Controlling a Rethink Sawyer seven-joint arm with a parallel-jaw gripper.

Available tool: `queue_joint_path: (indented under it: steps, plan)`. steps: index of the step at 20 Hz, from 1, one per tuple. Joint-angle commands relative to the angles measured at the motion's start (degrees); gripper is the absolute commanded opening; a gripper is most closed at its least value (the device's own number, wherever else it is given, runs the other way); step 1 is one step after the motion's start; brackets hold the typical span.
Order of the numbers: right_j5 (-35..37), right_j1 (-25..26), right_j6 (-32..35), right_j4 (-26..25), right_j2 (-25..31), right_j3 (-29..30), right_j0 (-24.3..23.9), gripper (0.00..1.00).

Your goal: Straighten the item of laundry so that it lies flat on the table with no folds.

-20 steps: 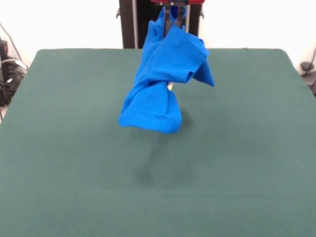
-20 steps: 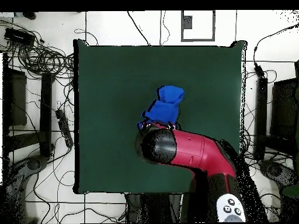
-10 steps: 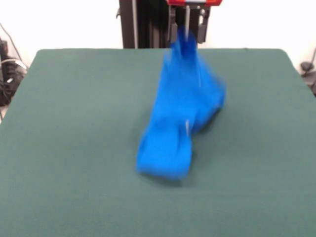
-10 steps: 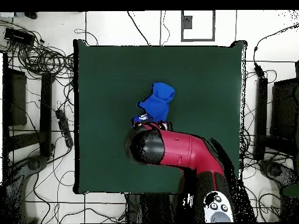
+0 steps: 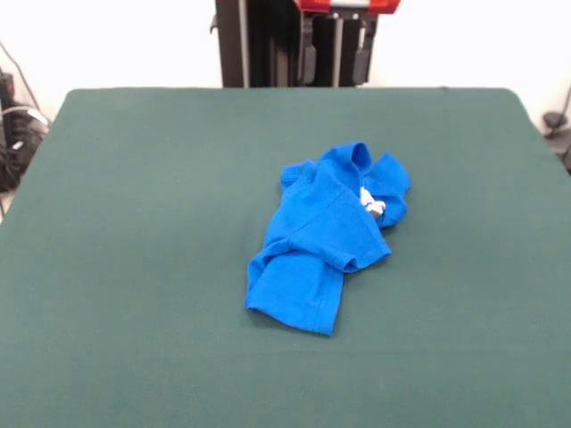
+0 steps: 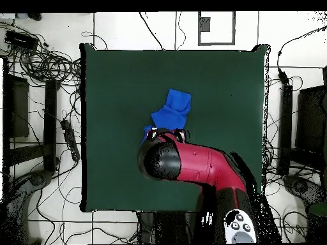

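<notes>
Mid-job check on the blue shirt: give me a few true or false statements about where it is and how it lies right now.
1. The blue shirt rests on the green table. True.
2. It lies flat with no folds. False: it is crumpled, with layers folded over each other.
3. The gripper holds the shirt. False: it hangs above the shirt, apart from it.
4. A bit of white print shows among the folds. True.

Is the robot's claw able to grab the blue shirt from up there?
Probably yes. The shirt lies crumpled in the open on the table, nothing on top of it, and the claw hangs above its far end.
</notes>
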Motion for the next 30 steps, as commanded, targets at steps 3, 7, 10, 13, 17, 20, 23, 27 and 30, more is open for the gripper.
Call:
queue_joint_path:
  steps: [3,7,10,13,17,20,23,27,30]
  plan:
    - [-3.71,7.21,10.46,1.41,3.86,2.87,0.51,1.0]
    - [-6.21,11.57,13.1,2.05,2.39,0.71,2.63,1.0]
    - [-4.85,14.51,14.85,3.53,0.69,-3.3,5.19,1.0]
    - [-1.1,17.28,13.46,4.24,0.8,-7.63,5.81,1.0]
    - [2.13,22.66,11.76,5.43,1.61,-14.26,5.54,1.0]
    - [-0.93,26.73,11.6,6.17,2.01,-16.07,5.33,1.0]
    - [-3.02,28.25,11.35,6.54,2.48,-16.43,4.85,1.0]
    - [-2.05,29.83,9.39,6.06,2.37,-20.17,4.07,1.0]
    - [0.99,31.46,8.79,6.43,1.94,-24.57,4.23,1.0]
